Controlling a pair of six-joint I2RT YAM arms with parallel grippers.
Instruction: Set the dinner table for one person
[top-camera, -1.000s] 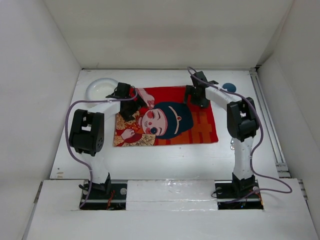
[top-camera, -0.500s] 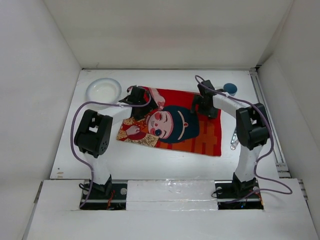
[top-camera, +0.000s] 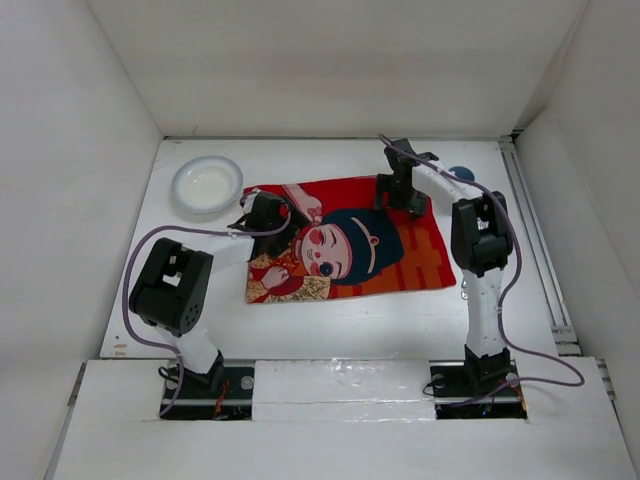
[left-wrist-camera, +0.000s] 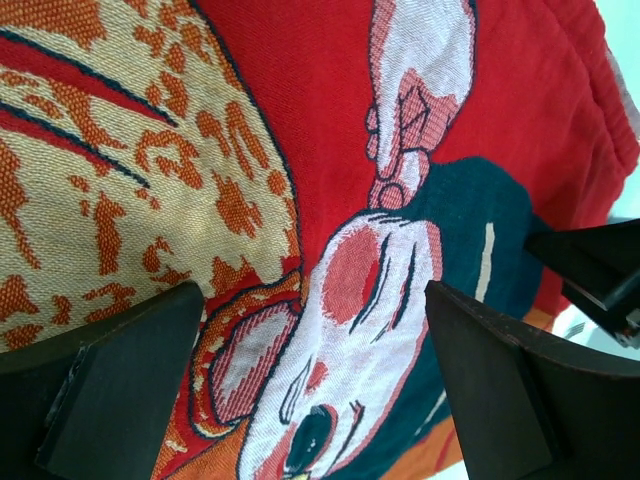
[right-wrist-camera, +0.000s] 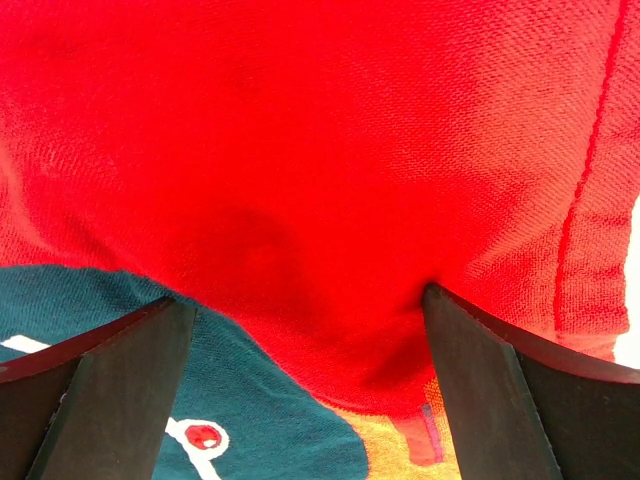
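Note:
The red cartoon-face cloth lies flat in the middle of the white dinner table. My left gripper is open and rests low on the cloth's left part; in the left wrist view its fingers straddle the printed white face. My right gripper is open on the cloth's far edge; in the right wrist view plain red fabric puckers slightly between its wide fingers. Neither holds anything.
A white plate sits at the far left of the table. A blue cup shows partly behind the right arm. A small shiny utensil lies by the cloth's right edge. White walls close three sides.
The cloth has slid and turned on the table, first to the right and skewed, now squarer with its right end farther back. Both grippers moved with it, the left toward the front-right.

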